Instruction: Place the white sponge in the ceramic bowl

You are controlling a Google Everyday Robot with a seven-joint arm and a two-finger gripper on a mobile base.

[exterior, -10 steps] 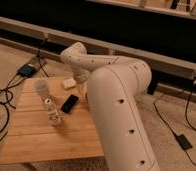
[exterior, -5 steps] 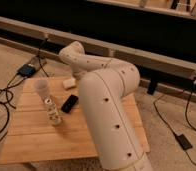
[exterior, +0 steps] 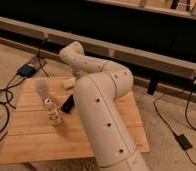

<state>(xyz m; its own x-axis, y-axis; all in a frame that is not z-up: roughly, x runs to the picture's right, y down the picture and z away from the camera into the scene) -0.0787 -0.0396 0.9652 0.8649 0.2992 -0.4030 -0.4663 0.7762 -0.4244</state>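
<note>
The white sponge point(exterior: 68, 83) looked light and squashy, best pinched across 2 long sides by the spread tool hidden behind the arm point(exterior: 98, 105).

Illumination is warm and moderate. The white arm point(exterior: 101, 110) is the brightest surface and shows no hard glare. The wooden table point(exterior: 26, 132) is evenly lit. The rear wall point(exterior: 121, 22) is dark. Fine detail is soft throughout. The gripper is hidden behind the arm.
</note>
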